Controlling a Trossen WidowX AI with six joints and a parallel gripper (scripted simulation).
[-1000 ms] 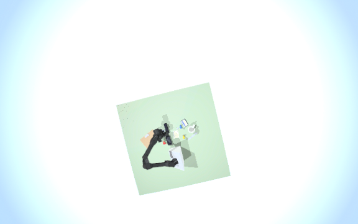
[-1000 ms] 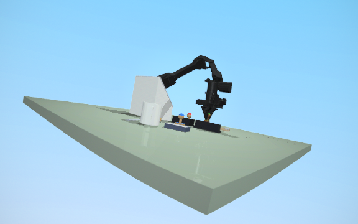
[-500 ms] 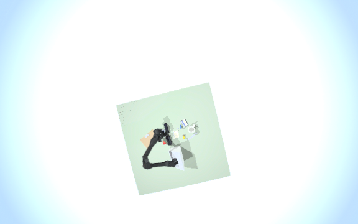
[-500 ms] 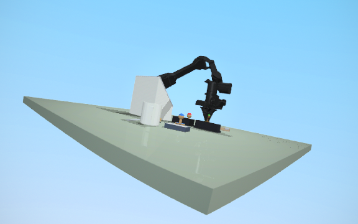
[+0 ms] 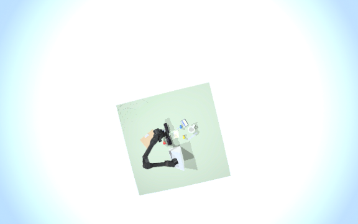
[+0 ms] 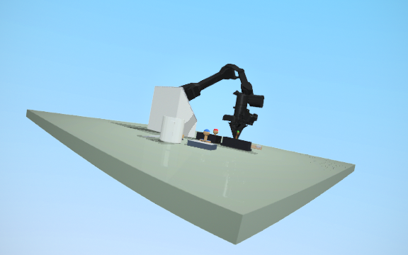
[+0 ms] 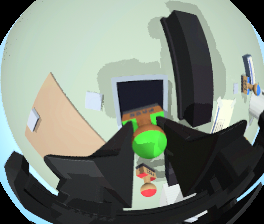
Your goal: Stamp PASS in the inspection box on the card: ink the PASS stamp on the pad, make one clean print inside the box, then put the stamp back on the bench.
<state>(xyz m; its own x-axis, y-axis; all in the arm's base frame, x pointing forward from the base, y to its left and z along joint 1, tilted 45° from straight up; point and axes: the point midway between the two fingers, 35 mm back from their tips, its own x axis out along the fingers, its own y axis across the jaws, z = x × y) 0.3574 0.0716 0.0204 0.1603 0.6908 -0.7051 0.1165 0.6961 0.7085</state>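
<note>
My gripper is shut on a wooden stamp with a green knob, held upright. The stamp's base overlaps the near part of the dark ink pad in the wrist view; whether they touch I cannot tell. A white card with faint printing lies beyond the black block, right in the wrist view. Its box is too small to make out. A red-knobbed stamp stands on the robot-base side of my gripper. The held stamp's underside is hidden.
A tall black block stands right beside the pad. A tan sheet lies left. Farther off are a blue-knobbed stamp, a blue-white pad, a white mug and a yellow object.
</note>
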